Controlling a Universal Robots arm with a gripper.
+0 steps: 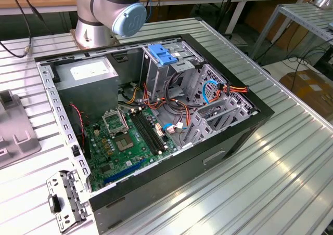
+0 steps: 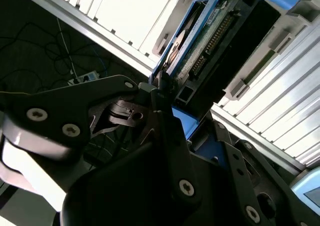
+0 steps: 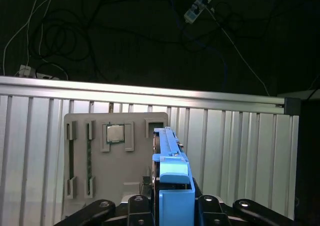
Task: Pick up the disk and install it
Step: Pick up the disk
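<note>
Blue-railed, the disk (image 3: 172, 176) sat clenched in the jaws of the gripper (image 3: 172, 202); pickup looked done, installation into the mid-frame computer case (image 1: 156, 191) not yet.

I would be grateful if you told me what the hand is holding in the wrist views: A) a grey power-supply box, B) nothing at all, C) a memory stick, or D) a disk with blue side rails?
D: in the first wrist view the hand is closed on the disk, seen edge-on with its blue rail standing up between the fingers.
</note>
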